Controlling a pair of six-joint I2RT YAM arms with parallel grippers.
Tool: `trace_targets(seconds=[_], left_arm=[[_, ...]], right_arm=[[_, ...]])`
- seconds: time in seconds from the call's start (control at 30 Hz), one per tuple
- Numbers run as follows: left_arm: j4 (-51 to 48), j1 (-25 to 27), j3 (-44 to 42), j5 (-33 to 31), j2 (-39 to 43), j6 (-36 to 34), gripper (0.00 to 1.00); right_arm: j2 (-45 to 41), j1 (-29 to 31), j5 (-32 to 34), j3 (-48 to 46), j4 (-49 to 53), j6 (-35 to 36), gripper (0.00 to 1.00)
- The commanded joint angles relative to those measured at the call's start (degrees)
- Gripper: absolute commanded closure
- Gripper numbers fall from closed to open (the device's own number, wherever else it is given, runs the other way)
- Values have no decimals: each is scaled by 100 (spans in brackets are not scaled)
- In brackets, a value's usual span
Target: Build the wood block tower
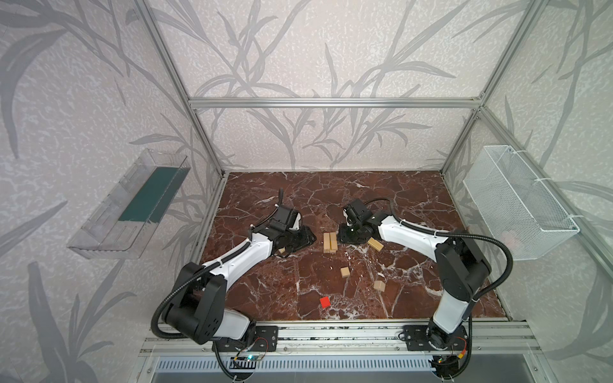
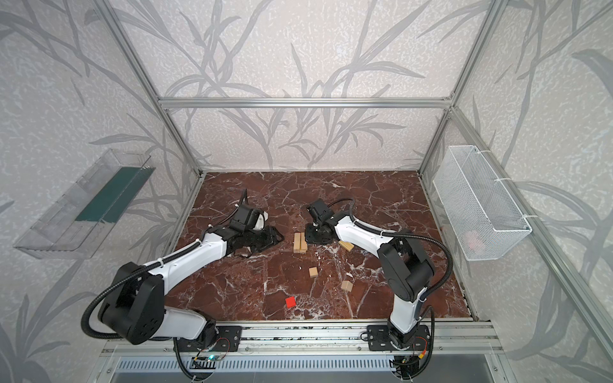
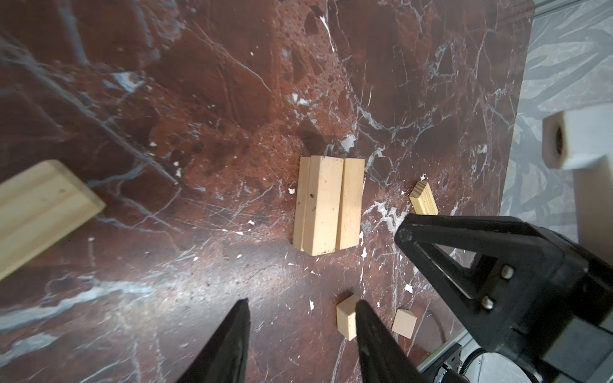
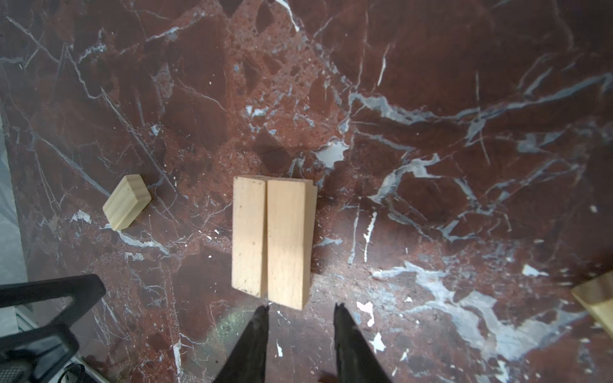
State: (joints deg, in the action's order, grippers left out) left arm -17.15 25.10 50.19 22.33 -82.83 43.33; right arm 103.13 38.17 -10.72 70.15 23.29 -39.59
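The tower (image 1: pixel 330 242) (image 2: pixel 300 242) is a low stack of pale wooden bars in mid-table: two lie side by side on top of others. My right gripper (image 4: pixel 301 310) (image 1: pixel 341 233) is open just off the end of the top bars, with nothing between its fingers. Left of the stack, my left gripper (image 3: pixel 302 305) (image 1: pixel 310 239) stands open and empty. Loose bars lie by the right arm (image 1: pixel 375 244) (image 3: pixel 423 199) and under the left arm (image 1: pixel 282 251) (image 4: pixel 127 202). Two pale cubes (image 1: pixel 345 272) (image 1: pixel 379 285) and a red cube (image 1: pixel 325 302) sit nearer the front.
A clear plastic tray (image 1: pixel 132 205) hangs on the left wall and a white wire basket (image 1: pixel 517 202) on the right wall. Metal frame posts edge the red marble table (image 1: pixel 398 199). In the left wrist view, one finger partly covers a cube (image 3: pixel 345 316).
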Motion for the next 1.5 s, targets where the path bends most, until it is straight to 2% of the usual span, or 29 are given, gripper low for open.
trace_targets(seconds=[0.0, 0.43, 0.77, 1.47], left_arm=[[433, 151, 203, 22, -215, 206, 50], [1188, 307, 244, -70, -882, 551, 55], [1300, 302, 204, -82, -1068, 562, 56], [1245, 294, 241, -149, -1152, 522, 57]], right_arm=[[-63, -91, -628, -230, -521, -32, 65], [313, -244, -966, -425, -984, -92, 63], [528, -266, -1128, -435, -1119, -119, 63], [409, -257, -1484, -474, -1283, -286, 64]])
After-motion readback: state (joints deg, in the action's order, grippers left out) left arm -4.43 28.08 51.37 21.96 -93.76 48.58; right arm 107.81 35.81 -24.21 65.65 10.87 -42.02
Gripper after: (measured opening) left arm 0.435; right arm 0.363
